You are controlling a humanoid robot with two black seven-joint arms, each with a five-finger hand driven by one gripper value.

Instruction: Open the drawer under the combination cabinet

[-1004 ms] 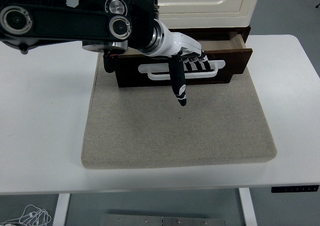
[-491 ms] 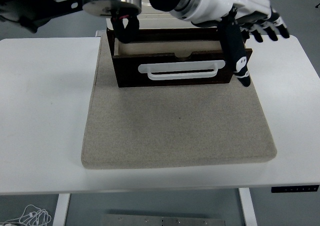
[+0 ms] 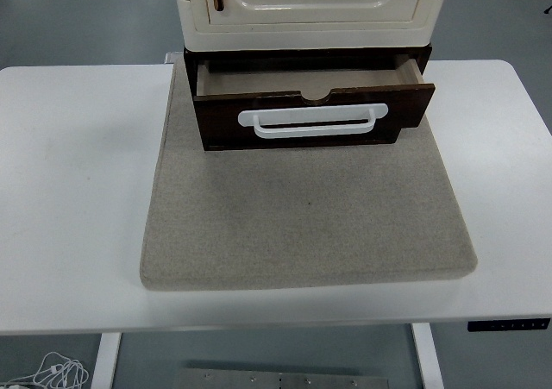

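A cream cabinet (image 3: 310, 5) stands at the back of the table on a grey mat (image 3: 306, 216). Under it a dark brown drawer (image 3: 315, 113) is pulled out toward me, with its pale inside (image 3: 302, 80) showing and nothing visible in it. A white bar handle (image 3: 313, 120) runs across the drawer's front. Neither of my arms or hands is in the picture.
The grey mat covers the middle of the white table (image 3: 78, 199). A control panel (image 3: 509, 324) sits on the table's front edge at the right. Cables (image 3: 52, 373) lie on the floor at lower left.
My left arm, whose hand was at the drawer handle and then lifted up to the right, has left the picture. The drawer stays pulled out.
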